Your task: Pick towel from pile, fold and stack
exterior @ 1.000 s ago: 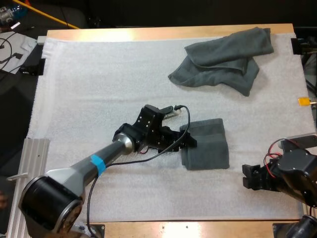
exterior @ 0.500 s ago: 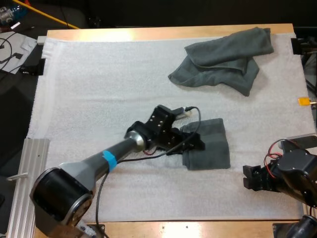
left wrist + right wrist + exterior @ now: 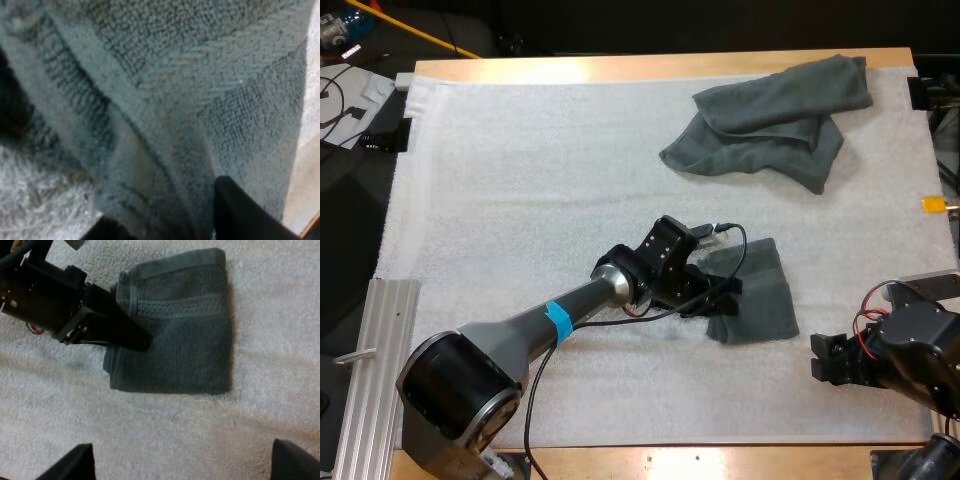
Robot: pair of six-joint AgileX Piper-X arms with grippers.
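Folded towel [image 3: 765, 300] at 4 o'clock of mat [image 3: 520, 180] centre, 9 o'clock edge pinched by left end effector [image 3: 728, 297]. Right end effector [image 3: 818, 357] spread, empty. Towel judged soft, light, limp: best taken at thick layered edge.

folded grey-green towel [image 3: 765, 300] flat, skewed, near centre; crumpled towel [image 3: 770, 120] at far right

Even, diffuse light on the white mat [image 3: 520, 180], soft shadow beside the folded towel [image 3: 190, 330].
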